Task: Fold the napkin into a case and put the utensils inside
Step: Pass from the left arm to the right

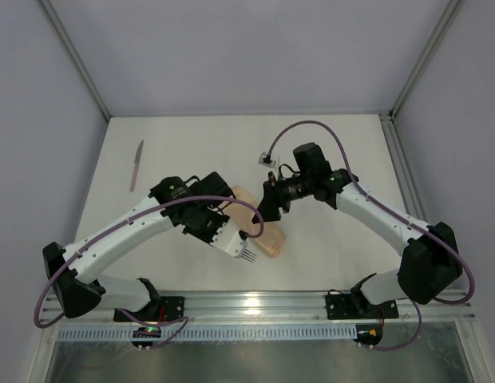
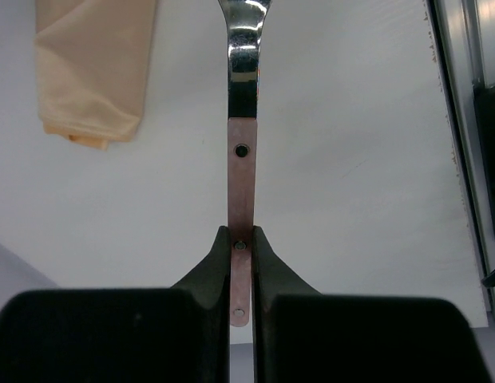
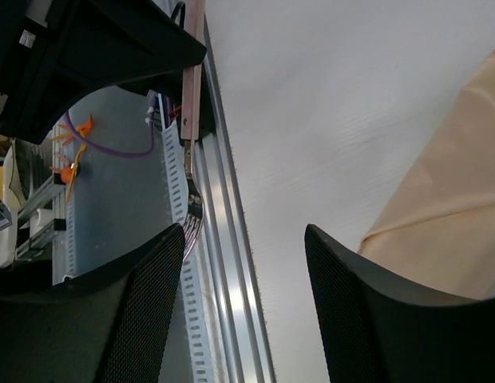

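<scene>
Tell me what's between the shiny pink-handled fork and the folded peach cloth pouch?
Just bare white table separates the fork and the pouch, in the left wrist view.

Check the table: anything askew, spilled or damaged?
Nothing looks spilled or damaged. The case lies flat near the centre, the left gripper is shut on the fork, and the knife lies alone at far left.

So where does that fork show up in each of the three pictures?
Top view: fork low centre, tines pointing right and slightly down.
Left wrist: centre, handle pinched by the left fingers.
Right wrist: upper left, tines down.
Shared landmark: the folded peach napkin.
</scene>
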You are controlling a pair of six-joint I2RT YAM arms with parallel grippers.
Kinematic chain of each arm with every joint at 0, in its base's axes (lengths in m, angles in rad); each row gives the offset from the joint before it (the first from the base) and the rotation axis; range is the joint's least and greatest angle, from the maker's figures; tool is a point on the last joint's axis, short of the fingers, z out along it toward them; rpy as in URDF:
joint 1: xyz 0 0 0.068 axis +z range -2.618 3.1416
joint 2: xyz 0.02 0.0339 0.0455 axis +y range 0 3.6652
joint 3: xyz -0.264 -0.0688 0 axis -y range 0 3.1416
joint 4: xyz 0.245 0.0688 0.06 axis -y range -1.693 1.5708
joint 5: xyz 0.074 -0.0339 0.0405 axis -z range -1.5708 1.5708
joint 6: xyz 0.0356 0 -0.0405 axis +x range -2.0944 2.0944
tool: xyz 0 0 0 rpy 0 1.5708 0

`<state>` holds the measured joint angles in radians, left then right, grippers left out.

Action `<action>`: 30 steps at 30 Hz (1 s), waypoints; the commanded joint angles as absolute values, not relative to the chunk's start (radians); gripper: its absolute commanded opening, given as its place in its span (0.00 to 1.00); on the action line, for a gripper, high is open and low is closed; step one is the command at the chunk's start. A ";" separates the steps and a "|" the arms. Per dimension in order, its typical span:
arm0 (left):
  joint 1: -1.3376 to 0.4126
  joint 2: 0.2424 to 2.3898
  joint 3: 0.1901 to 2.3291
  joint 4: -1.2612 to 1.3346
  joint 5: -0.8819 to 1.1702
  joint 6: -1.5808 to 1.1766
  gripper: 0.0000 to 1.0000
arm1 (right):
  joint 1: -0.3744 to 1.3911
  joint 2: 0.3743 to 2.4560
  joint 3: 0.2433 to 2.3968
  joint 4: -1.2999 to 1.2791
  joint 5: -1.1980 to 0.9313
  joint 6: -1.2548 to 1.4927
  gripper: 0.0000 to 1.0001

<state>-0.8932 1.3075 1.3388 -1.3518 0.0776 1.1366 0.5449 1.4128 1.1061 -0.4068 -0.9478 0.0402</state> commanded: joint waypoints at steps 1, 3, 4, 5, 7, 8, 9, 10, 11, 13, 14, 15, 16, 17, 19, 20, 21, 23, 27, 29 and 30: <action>-0.926 1.339 1.397 -1.356 0.023 1.207 0.00 | 0.594 1.390 1.062 -0.397 -1.011 0.067 0.66; -0.934 1.362 1.404 -1.338 0.011 1.224 0.00 | 0.610 1.376 1.011 -0.402 -0.991 0.080 0.66; -0.936 1.368 1.407 -1.330 0.011 1.226 0.00 | 0.618 1.370 0.990 -0.402 -0.976 0.103 0.65; -0.936 1.373 1.411 -1.325 0.012 1.227 0.00 | 0.618 1.364 0.968 -0.399 -0.954 0.121 0.65; -0.937 1.393 1.431 -1.322 0.023 1.213 0.00 | 0.618 1.335 0.905 -0.387 -0.892 0.155 0.62; -0.937 1.397 1.434 -1.321 0.025 1.212 0.00 | 0.618 1.321 0.876 -0.367 -0.879 0.211 0.61; -0.937 1.407 1.434 -1.315 0.025 1.207 0.00 | 0.618 1.304 0.823 -0.297 -0.868 0.251 0.61; -0.937 1.408 1.430 -1.304 0.023 1.206 0.00 | 0.621 1.272 0.802 -0.264 -0.867 0.286 0.59; -0.937 1.411 1.428 -1.298 0.020 1.207 0.00 | 0.623 1.258 0.786 -0.240 -0.865 0.329 0.58; -0.936 1.425 1.428 -1.292 0.025 1.201 0.00 | 0.626 1.236 0.755 -0.203 -0.861 0.351 0.57; -0.936 1.430 1.428 -1.290 0.028 1.203 0.00 | 0.630 1.226 0.747 -0.198 -0.856 0.360 0.57; -0.936 1.431 1.428 -1.289 0.031 1.203 0.00 | 0.630 1.226 0.742 -0.198 -0.853 0.373 0.57; -0.936 1.437 1.430 -1.286 0.034 1.203 0.00 | 0.634 1.226 0.732 -0.192 -0.854 0.379 0.57; -0.937 1.440 1.428 -1.285 0.034 1.206 0.00 | 0.635 1.227 0.724 -0.186 -0.854 0.386 0.57; -0.937 1.450 1.427 -1.282 0.028 1.206 0.00 | 0.637 1.227 0.701 -0.149 -0.864 0.411 0.57; -0.937 1.453 1.427 -1.279 0.025 1.204 0.00 | 0.637 1.229 0.696 -0.132 -0.867 0.419 0.57; -0.936 1.456 1.428 -1.276 0.023 1.203 0.00 | 0.641 1.230 0.693 -0.127 -0.868 0.431 0.56; -0.936 1.463 1.433 -1.275 0.020 1.198 0.00 | 0.646 1.238 0.693 -0.123 -0.870 0.437 0.56; -0.936 1.473 1.440 -1.270 0.029 1.192 0.00 | 0.663 1.247 0.690 -0.117 -0.848 0.453 0.56; -0.936 1.479 1.442 -1.267 0.028 1.190 0.00 | 0.672 1.253 0.680 -0.091 -0.851 0.465 0.53; -0.936 1.482 1.442 -1.263 0.028 1.189 0.00 | 0.683 1.256 0.673 -0.077 -0.856 0.477 0.51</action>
<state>-0.9321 1.4754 1.3987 -1.2896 0.0269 1.1885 0.6613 1.2507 0.6853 -0.1493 -0.8570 0.4301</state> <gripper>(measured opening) 0.044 0.529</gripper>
